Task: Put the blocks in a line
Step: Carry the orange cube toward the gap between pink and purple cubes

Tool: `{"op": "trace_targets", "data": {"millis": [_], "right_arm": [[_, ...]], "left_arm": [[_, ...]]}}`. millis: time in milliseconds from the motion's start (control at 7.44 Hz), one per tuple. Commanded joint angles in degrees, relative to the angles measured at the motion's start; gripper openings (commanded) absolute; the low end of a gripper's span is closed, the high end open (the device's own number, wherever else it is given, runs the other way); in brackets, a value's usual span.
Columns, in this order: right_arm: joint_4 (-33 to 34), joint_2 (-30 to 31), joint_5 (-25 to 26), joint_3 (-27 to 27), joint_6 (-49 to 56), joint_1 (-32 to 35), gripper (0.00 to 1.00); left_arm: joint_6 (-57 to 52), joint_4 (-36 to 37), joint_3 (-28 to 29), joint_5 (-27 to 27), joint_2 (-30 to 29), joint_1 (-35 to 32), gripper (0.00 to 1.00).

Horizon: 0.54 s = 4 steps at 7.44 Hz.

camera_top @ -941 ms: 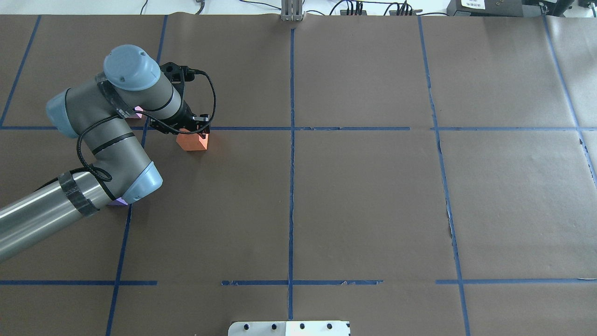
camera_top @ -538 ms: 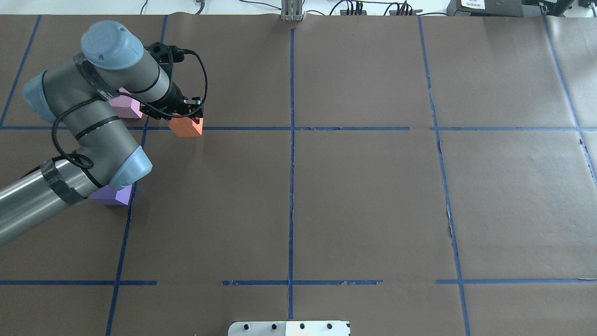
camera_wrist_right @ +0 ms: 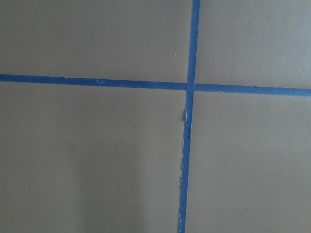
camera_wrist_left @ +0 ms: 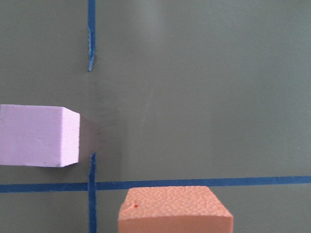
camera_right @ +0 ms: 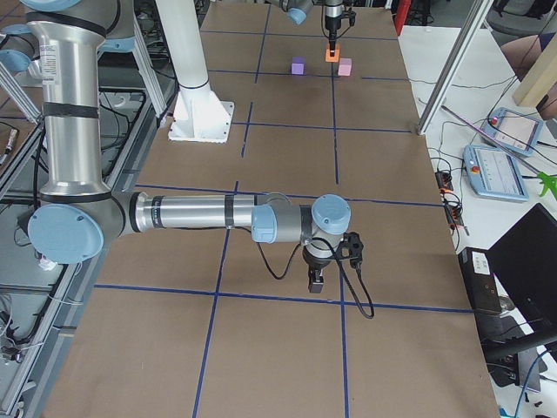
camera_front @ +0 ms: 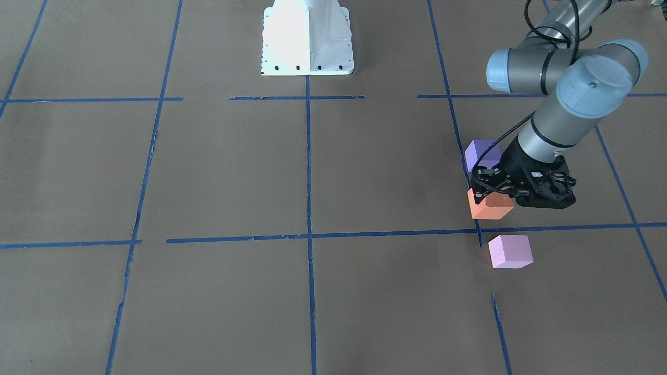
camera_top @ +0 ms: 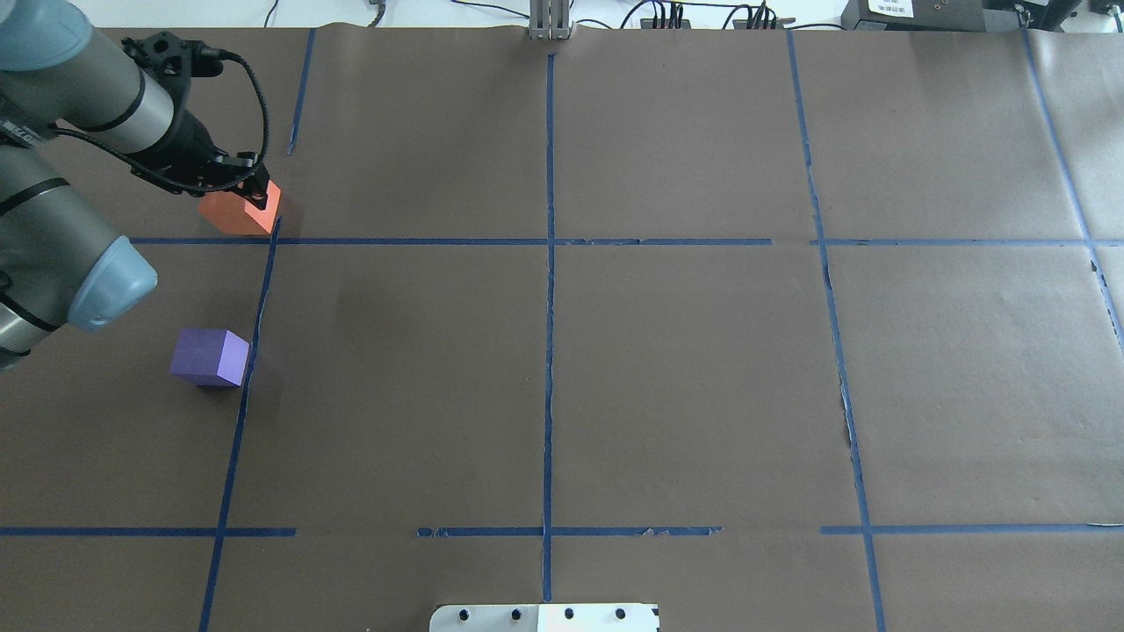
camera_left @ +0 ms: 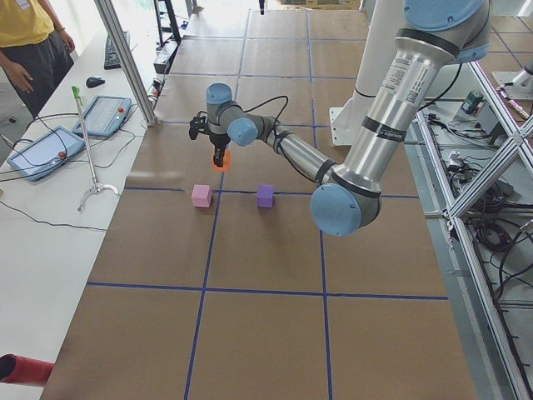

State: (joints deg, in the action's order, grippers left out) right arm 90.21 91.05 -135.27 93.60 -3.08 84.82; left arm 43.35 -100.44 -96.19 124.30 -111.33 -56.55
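My left gripper [camera_front: 494, 191] is shut on the orange block [camera_front: 490, 205] and holds it well above the paper, as the overhead view [camera_top: 239, 211] also shows. The pale pink block [camera_front: 510, 251] lies close by, and in the left wrist view it [camera_wrist_left: 39, 136] sits left of and beyond the orange block [camera_wrist_left: 175, 209]. The overhead view hides the pink block. The purple block [camera_top: 211, 357] rests nearer the robot, by a blue tape line. My right gripper [camera_right: 316, 280] hovers far off over the table; I cannot tell if it is open or shut.
Brown paper with a grid of blue tape lines [camera_top: 549, 241] covers the table. The white robot base plate [camera_front: 307, 39] stands at the table's near-robot edge. A person [camera_left: 29, 46] stands beyond the table's end, by pendants on a white bench.
My left arm has carried the orange block to the left and slightly farther away. The purple block has come out from under the arm; the pink block is now hidden in the overhead view.
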Motion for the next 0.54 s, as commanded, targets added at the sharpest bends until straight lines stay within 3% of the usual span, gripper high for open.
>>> {"op": "trace_targets", "data": {"millis": [0, 403], "right_arm": [[0.05, 0.00, 0.01, 0.00, 0.00, 0.00, 1.00], [0.05, 0.00, 0.01, 0.00, 0.00, 0.00, 1.00]], "left_arm": [[-3.36, -0.28, 0.30, 1.82, 3.22, -1.37, 0.31], [-2.84, -2.90, 5.65, 2.35, 2.79, -0.58, 0.36]]}}
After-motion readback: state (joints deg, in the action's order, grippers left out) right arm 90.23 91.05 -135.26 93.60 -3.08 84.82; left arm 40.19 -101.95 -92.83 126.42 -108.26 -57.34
